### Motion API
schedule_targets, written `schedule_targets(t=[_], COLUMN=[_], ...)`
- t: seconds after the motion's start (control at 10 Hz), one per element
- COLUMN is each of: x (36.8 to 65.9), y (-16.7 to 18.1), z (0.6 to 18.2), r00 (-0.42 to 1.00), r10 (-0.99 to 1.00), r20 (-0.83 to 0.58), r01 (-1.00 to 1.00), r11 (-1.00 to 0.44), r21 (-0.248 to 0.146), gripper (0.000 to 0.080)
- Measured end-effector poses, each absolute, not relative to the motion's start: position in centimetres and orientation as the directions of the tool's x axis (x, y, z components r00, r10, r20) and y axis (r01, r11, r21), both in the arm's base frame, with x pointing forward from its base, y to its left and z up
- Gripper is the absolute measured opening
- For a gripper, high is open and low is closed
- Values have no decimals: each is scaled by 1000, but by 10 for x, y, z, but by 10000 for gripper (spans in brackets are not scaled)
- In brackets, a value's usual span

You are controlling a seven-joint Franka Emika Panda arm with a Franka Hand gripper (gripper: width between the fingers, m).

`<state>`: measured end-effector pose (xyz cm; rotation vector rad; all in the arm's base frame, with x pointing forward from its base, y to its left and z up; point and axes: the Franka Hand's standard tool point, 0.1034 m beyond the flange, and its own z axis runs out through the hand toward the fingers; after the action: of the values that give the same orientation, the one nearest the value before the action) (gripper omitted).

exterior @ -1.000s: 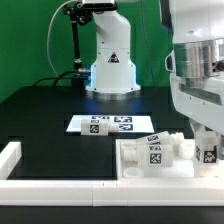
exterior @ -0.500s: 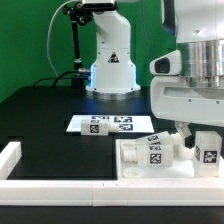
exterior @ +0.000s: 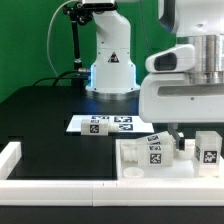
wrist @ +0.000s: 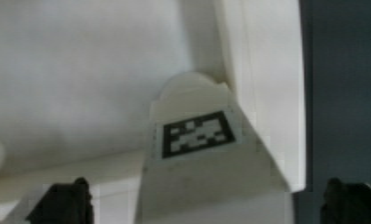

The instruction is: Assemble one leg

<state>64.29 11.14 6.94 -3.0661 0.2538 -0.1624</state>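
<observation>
In the wrist view a leg (wrist: 203, 150), a stubby white peg with a black-and-white tag, stands upright between my two dark fingertips (wrist: 65, 203). My gripper (wrist: 208, 206) is open, with a gap to the peg on each side. In the exterior view the arm's big white hand hangs over the large white block (exterior: 135, 160), and my gripper (exterior: 178, 133) reaches down at its raised tagged parts (exterior: 155, 152). The same tagged white peg (exterior: 208, 150) stands at the exterior view's right.
The marker board (exterior: 118, 123) lies on the black table behind the block, with a small tagged white piece (exterior: 97, 126) at its near end. A low white rail (exterior: 60, 186) borders the table's front and left. The robot base (exterior: 110, 60) stands at the back.
The arm's hand has turned nearly in place, over the white block. The tagged peg at the right shows more fully now.
</observation>
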Motion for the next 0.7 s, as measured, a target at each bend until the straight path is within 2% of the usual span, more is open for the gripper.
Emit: schedule_targets(t=[0.2, 0.3, 0.4, 0.5, 0.6, 0.7], x=[644, 644, 643, 643, 643, 643], y=[109, 109, 109, 109, 109, 108], z=[69, 69, 68, 68, 68, 68], r00=[977, 977, 969, 953, 928, 897], r10=[-185, -185, -224, -288, -362, -434], r20=[107, 107, 103, 98, 91, 83], r01=[-178, -178, -217, -281, -354, -426], r11=[-981, -981, -973, -956, -931, -899], r21=[-72, -71, -77, -84, -91, -97], gripper=[649, 553, 553, 351, 284, 284])
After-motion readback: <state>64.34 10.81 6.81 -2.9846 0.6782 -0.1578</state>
